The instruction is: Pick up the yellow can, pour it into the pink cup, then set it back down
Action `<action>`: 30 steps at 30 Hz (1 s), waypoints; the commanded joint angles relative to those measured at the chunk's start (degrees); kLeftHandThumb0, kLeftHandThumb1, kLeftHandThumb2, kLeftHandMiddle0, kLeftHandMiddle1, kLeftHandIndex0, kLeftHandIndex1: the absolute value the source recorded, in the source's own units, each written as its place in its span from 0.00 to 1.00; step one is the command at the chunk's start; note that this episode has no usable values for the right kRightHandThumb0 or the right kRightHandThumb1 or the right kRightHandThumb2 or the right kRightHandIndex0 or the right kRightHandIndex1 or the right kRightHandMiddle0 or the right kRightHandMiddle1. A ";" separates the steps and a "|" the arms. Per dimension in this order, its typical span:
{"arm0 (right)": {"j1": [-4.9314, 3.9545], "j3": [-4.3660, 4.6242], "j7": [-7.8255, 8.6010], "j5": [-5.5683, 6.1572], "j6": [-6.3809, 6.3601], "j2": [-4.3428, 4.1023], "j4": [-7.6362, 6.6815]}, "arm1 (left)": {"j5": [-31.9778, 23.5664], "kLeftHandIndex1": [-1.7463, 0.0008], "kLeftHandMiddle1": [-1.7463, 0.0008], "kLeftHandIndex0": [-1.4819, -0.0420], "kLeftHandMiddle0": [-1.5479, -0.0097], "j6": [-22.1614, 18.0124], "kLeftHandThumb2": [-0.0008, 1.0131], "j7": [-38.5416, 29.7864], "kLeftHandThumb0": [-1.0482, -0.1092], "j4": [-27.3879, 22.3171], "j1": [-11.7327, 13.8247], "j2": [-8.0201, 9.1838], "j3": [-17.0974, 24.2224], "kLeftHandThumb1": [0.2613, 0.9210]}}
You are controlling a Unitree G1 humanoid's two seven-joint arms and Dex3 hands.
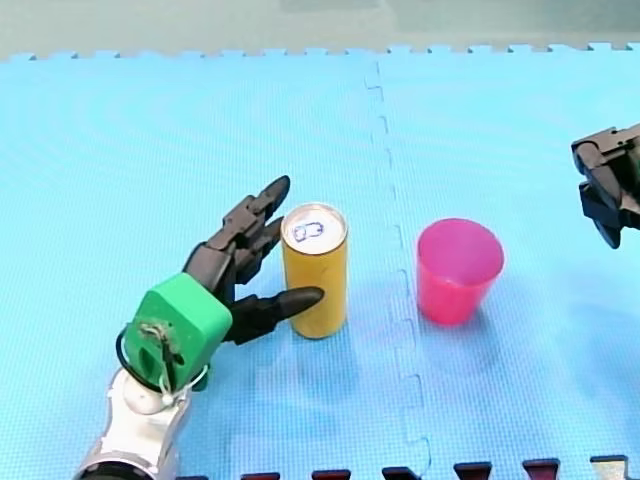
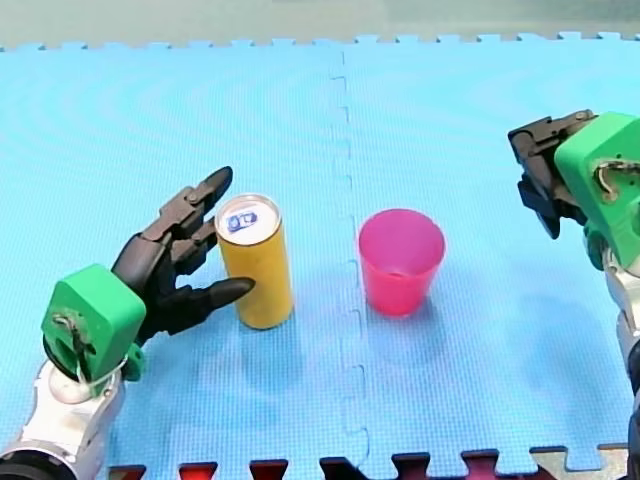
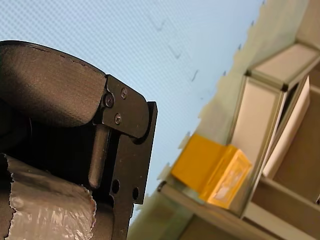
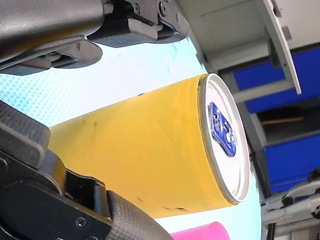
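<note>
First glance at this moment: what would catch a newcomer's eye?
The yellow can stands upright on the blue mat. The left hand reaches round it from the left, thumb at its front and fingers behind, and the can is not yet lifted. The pink cup stands upright just right of the can, apart from it. The right hand is at the far right, holding nothing.

Left forearm comes in from bottom-left corner, silver, with green wrist block on top. Left hand sits low, reaching forward and a bit to the right. Its fingers are straight out, thumb slung across below them, tip against yellow can, nothing wrapped round it. Right forearm runs up the right edge, same green block at the wrist. Right hand is way out right, fingers curled down, holding nothing.
</note>
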 commanded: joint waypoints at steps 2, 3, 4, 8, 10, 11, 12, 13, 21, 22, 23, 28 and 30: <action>-0.19 0.22 -0.41 -0.05 -0.11 -0.31 -0.13 | -0.44 0.98 0.97 0.79 0.71 0.35 0.00 -0.20 0.16 -0.19 0.11 0.01 0.32 0.73; -0.16 0.29 -0.54 -0.11 -0.15 -0.30 -0.15 | -0.46 0.99 0.98 0.78 0.71 0.38 0.00 -0.22 0.16 -0.24 0.15 -0.01 0.34 0.73; -0.11 0.39 -0.68 -0.18 -0.21 -0.29 -0.17 | -0.46 0.99 0.98 0.78 0.70 0.41 0.00 -0.22 0.16 -0.29 0.20 -0.03 0.36 0.73; 0.07 0.69 -1.00 -0.35 -0.46 -0.18 -0.23 | -0.59 0.99 0.98 0.78 0.70 0.50 0.00 -0.54 0.18 -0.74 0.48 0.06 0.49 0.72; 0.12 0.76 -1.00 -0.30 -0.54 -0.14 -0.22 | -0.63 0.99 0.98 0.78 0.70 0.57 0.00 -0.71 0.18 -0.96 0.61 0.12 0.51 0.72; 0.13 0.77 -0.97 -0.25 -0.55 -0.14 -0.22 | -0.61 1.00 0.99 0.78 0.70 0.62 0.00 -0.74 0.18 -1.03 0.63 0.13 0.50 0.72; 0.14 0.76 -0.89 -0.20 -0.56 -0.16 -0.21 | -0.55 1.00 0.99 0.78 0.70 0.68 0.00 -0.75 0.19 -1.11 0.65 0.15 0.46 0.72; 0.14 0.75 -0.81 -0.15 -0.54 -0.19 -0.20 | -0.44 1.00 0.99 0.78 0.70 0.74 0.00 -0.70 0.19 -1.20 0.66 0.18 0.40 0.72; -0.02 0.51 -0.35 0.15 -0.27 -0.26 -0.07 | 1.04 1.00 0.99 0.79 0.70 0.65 0.00 0.82 0.20 -1.79 0.91 0.60 -0.41 0.73; -0.10 0.44 -0.19 0.22 -0.14 -0.30 -0.03 | 1.14 1.00 0.99 0.79 0.70 0.59 0.00 0.90 0.20 -1.98 1.10 0.60 -0.48 0.73; -0.18 0.37 -0.02 0.29 -0.01 -0.33 0.00 | 1.20 1.00 0.99 0.79 0.70 0.53 0.00 0.95 0.20 -2.17 1.28 0.60 -0.52 0.73; -0.36 0.13 0.50 0.46 0.30 -0.34 0.06 | 1.37 1.00 1.00 0.79 0.70 0.57 0.00 1.25 0.19 -2.58 1.62 0.63 -0.69 0.74; -0.34 0.02 0.67 0.53 0.29 -0.31 0.07 | 1.44 1.00 1.00 0.80 0.70 0.61 0.00 1.44 0.19 -2.59 1.63 0.65 -0.77 0.74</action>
